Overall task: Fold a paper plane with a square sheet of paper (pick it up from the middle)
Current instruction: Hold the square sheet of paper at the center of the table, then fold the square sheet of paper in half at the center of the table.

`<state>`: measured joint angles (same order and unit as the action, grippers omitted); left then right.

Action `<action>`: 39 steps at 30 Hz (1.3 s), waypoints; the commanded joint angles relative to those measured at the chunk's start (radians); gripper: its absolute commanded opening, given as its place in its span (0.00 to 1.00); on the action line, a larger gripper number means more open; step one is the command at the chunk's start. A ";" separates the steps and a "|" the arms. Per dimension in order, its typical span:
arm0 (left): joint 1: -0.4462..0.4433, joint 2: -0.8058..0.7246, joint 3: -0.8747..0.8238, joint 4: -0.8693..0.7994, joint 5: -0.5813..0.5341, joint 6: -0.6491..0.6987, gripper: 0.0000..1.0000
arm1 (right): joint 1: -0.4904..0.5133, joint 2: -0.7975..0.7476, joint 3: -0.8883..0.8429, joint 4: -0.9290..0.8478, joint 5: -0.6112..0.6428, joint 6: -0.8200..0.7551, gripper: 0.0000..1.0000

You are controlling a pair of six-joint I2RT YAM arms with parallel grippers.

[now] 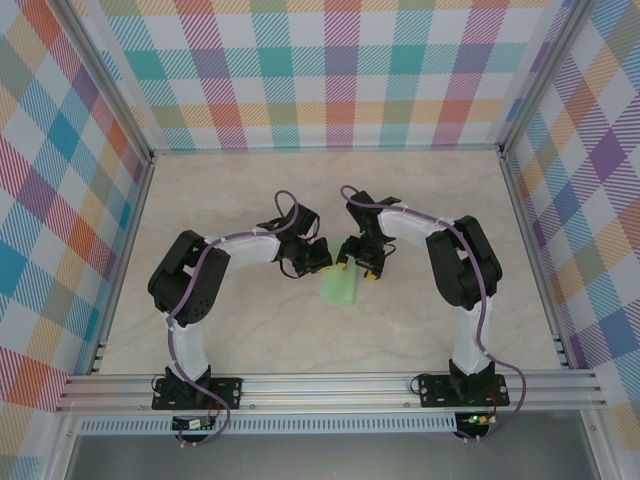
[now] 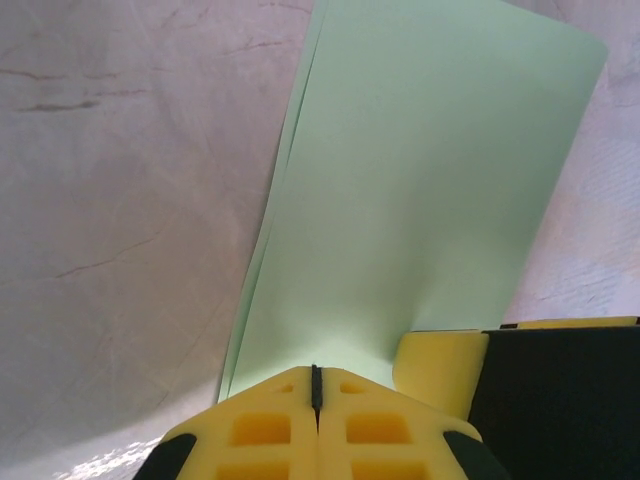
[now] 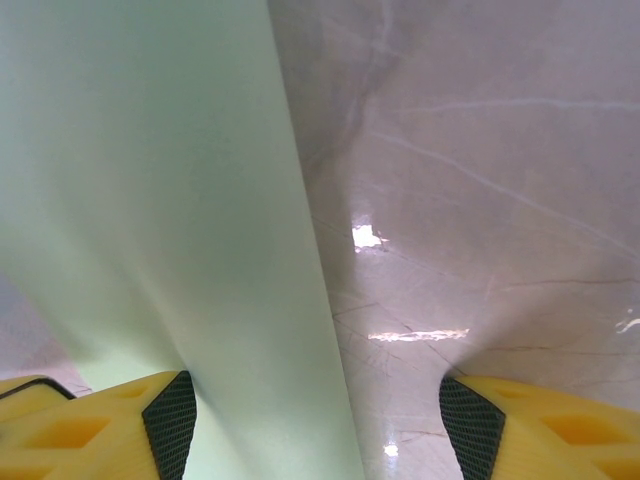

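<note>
Seen from above, the far end of the sheet of paper (image 1: 338, 290) lies partly hidden between the left end effector (image 1: 318, 262) and right end effector (image 1: 356, 268); its folds are too small to tell. At the left wrist, pressed-together fingers (image 2: 270, 430) cover its near edge. At the right wrist, the sheet runs out of frame beyond and left of the fingers (image 3: 500, 420), which are themselves cut off below.

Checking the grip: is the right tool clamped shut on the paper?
No, the right tool stands wide open, with the paper partly between its fingers.
</note>
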<state>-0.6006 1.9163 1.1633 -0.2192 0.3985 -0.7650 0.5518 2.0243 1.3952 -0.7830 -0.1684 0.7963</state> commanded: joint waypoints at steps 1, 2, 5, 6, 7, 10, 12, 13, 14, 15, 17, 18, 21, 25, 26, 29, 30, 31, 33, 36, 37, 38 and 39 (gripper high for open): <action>-0.009 0.027 0.024 -0.023 -0.012 0.010 0.00 | 0.014 0.103 -0.071 0.042 0.007 0.001 0.71; -0.008 0.029 0.024 -0.022 -0.013 0.010 0.00 | 0.014 0.104 -0.070 0.041 0.008 0.001 0.71; -0.008 0.036 0.024 -0.022 -0.012 0.010 0.00 | 0.015 0.106 -0.071 0.038 0.010 0.002 0.71; -0.008 0.039 0.024 -0.020 -0.011 0.008 0.00 | 0.013 0.107 -0.071 0.036 0.007 0.005 0.71; -0.008 0.041 0.024 -0.019 -0.009 0.010 0.00 | 0.014 0.108 -0.073 0.040 0.003 0.006 0.71; -0.008 0.050 0.024 -0.018 -0.009 0.010 0.00 | 0.014 0.108 -0.072 0.046 0.000 0.006 0.71; -0.009 0.057 0.024 -0.026 -0.012 0.010 0.00 | 0.014 0.108 -0.071 0.042 0.001 0.003 0.71; -0.008 0.059 0.025 -0.034 -0.017 0.009 0.00 | 0.014 0.108 -0.070 0.042 0.003 0.002 0.71; -0.009 0.062 0.024 -0.041 -0.023 0.010 0.00 | 0.015 0.106 -0.069 0.041 0.002 0.001 0.72; -0.009 0.063 0.020 -0.044 -0.031 0.010 0.00 | 0.015 0.103 -0.071 0.043 0.001 0.001 0.72; -0.009 0.064 0.011 -0.049 -0.039 0.010 0.00 | 0.013 0.093 -0.071 0.049 -0.005 -0.002 0.72; -0.010 0.065 0.004 -0.047 -0.040 0.009 0.00 | 0.015 0.081 -0.068 0.054 -0.009 -0.006 0.72; -0.010 0.064 -0.017 -0.036 -0.041 0.008 0.00 | 0.006 0.024 -0.058 0.067 -0.017 -0.017 0.73; -0.010 0.063 -0.029 -0.036 -0.046 0.012 0.00 | -0.030 -0.125 -0.095 0.128 -0.021 -0.016 0.78; -0.010 0.062 -0.031 -0.037 -0.048 0.013 0.00 | -0.045 -0.169 -0.123 0.160 -0.032 -0.013 0.79; -0.010 0.062 -0.030 -0.039 -0.049 0.017 0.00 | -0.088 -0.286 -0.231 0.291 -0.088 0.005 0.78; -0.010 0.062 -0.030 -0.037 -0.047 0.018 0.00 | -0.098 -0.315 -0.272 0.357 -0.131 0.008 0.73; -0.010 0.062 -0.028 -0.038 -0.047 0.019 0.00 | -0.104 -0.335 -0.306 0.420 -0.175 0.015 0.63; -0.010 0.061 -0.028 -0.040 -0.046 0.021 0.00 | -0.103 -0.341 -0.351 0.526 -0.264 0.036 0.42; -0.010 0.060 -0.031 -0.044 -0.047 0.028 0.00 | -0.097 -0.314 -0.410 0.712 -0.389 0.087 0.22; -0.010 0.059 -0.032 -0.043 -0.048 0.030 0.00 | -0.095 -0.305 -0.426 0.752 -0.402 0.100 0.17; -0.010 0.059 -0.033 -0.042 -0.048 0.030 0.00 | -0.095 -0.297 -0.433 0.767 -0.402 0.107 0.13; -0.010 0.059 -0.036 -0.039 -0.049 0.031 0.00 | -0.095 -0.283 -0.432 0.763 -0.400 0.106 0.10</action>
<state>-0.6010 1.9530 1.1671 -0.2218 0.3920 -0.7567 0.4511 1.7065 0.9844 -0.1711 -0.4679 0.8684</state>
